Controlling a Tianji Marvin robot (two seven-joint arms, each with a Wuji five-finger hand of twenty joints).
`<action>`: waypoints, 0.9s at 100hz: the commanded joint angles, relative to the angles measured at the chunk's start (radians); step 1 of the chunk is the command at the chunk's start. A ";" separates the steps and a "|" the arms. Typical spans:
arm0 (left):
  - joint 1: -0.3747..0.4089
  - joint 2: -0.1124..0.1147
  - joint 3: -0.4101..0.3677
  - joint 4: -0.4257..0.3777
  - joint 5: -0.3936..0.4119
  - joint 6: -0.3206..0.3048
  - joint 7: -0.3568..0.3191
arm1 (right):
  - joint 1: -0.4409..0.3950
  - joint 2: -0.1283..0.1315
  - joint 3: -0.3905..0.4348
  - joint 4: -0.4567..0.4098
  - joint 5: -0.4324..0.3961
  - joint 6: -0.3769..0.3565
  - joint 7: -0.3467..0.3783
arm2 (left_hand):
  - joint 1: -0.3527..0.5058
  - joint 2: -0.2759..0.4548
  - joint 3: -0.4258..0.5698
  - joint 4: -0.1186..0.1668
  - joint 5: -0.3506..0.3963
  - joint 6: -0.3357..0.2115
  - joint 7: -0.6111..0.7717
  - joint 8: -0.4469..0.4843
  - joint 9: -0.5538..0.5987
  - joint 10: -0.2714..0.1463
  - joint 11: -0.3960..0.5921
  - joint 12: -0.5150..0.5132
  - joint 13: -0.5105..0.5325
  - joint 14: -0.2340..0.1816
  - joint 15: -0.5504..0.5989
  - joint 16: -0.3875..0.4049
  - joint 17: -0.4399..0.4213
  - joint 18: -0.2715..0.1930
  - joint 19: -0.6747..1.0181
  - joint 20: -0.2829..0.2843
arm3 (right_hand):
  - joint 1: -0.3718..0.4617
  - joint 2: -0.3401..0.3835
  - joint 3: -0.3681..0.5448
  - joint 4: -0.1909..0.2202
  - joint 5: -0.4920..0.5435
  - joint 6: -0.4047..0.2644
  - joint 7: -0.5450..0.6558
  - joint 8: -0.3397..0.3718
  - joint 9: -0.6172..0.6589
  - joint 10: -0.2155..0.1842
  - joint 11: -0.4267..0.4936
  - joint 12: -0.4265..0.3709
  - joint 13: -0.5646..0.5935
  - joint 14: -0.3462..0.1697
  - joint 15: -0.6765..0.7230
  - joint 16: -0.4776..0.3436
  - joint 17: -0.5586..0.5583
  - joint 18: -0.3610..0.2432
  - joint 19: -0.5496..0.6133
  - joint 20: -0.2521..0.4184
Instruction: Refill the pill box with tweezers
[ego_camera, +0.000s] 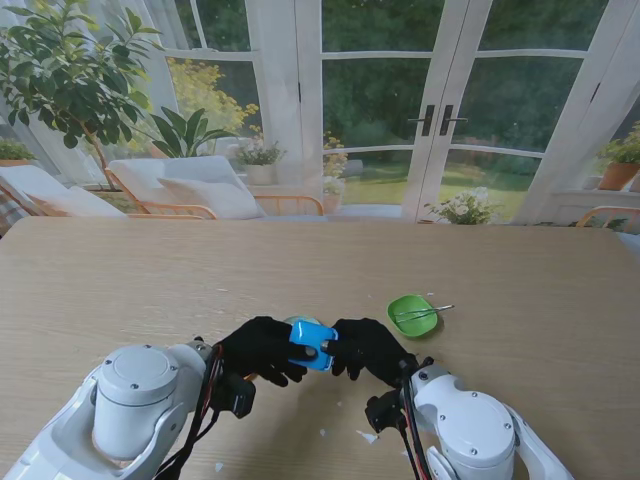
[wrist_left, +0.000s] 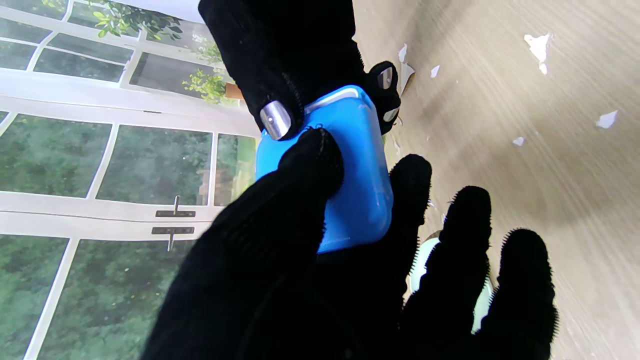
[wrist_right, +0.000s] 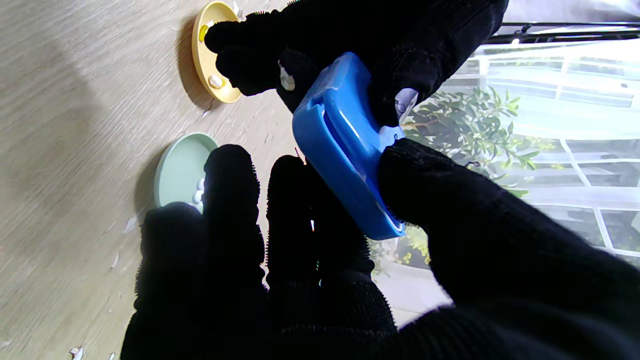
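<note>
— Hands first: what are they doing?

— Both grip the blue pill box (ego_camera: 313, 345), lifted off the table (ego_camera: 120, 290) near its edge closest to me. My left hand (ego_camera: 262, 349) clamps one end, thumb on top; my right hand (ego_camera: 366, 347) pinches the other, fingers (wrist_right: 235, 185) curled.

— Tweezers?

— Tweezers (ego_camera: 422, 313) lie across the green dish (ego_camera: 410, 314), toward the table's right side, untouched. A pale green dish (wrist_right: 177, 170) and a yellow dish (wrist_right: 207, 55) sit beneath my hands.
</note>
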 joint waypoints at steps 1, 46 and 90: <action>0.004 0.001 0.004 -0.002 0.002 -0.001 -0.030 | -0.008 -0.011 -0.003 -0.022 0.011 0.009 0.026 | -0.004 0.048 0.072 0.023 0.042 -0.063 0.069 0.043 -0.053 -0.065 0.036 0.012 -0.027 -0.019 -0.003 -0.006 -0.008 -0.003 0.010 -0.005 | 0.073 0.039 0.022 0.005 0.047 -0.168 0.132 0.109 0.012 -0.059 0.073 0.027 0.025 -0.003 0.034 0.014 0.009 -0.055 0.031 -0.005; -0.006 0.014 0.012 -0.004 0.068 -0.010 -0.049 | -0.007 -0.009 -0.003 -0.026 -0.009 0.023 0.027 | -0.178 -0.058 0.227 -0.012 -0.246 -0.039 0.470 0.265 -0.175 -0.068 0.388 0.280 -0.239 0.026 0.671 0.051 -0.186 -0.048 0.685 -0.182 | 0.020 -0.003 -0.003 -0.024 -0.035 -0.189 0.215 0.302 -0.055 -0.081 0.152 0.075 0.017 -0.025 0.062 0.023 0.013 -0.073 0.042 -0.013; 0.000 0.015 0.013 -0.009 0.088 -0.023 -0.043 | 0.001 -0.010 -0.010 -0.015 -0.020 0.028 0.022 | -0.119 -0.017 0.181 -0.005 -0.133 -0.035 0.307 0.151 -0.144 -0.056 0.220 0.144 -0.239 0.008 0.524 -0.091 -0.213 -0.041 0.725 -0.377 | 0.020 0.002 -0.004 -0.024 -0.035 -0.185 0.213 0.293 -0.055 -0.078 0.151 0.073 0.016 -0.016 0.061 0.022 0.011 -0.071 0.046 -0.013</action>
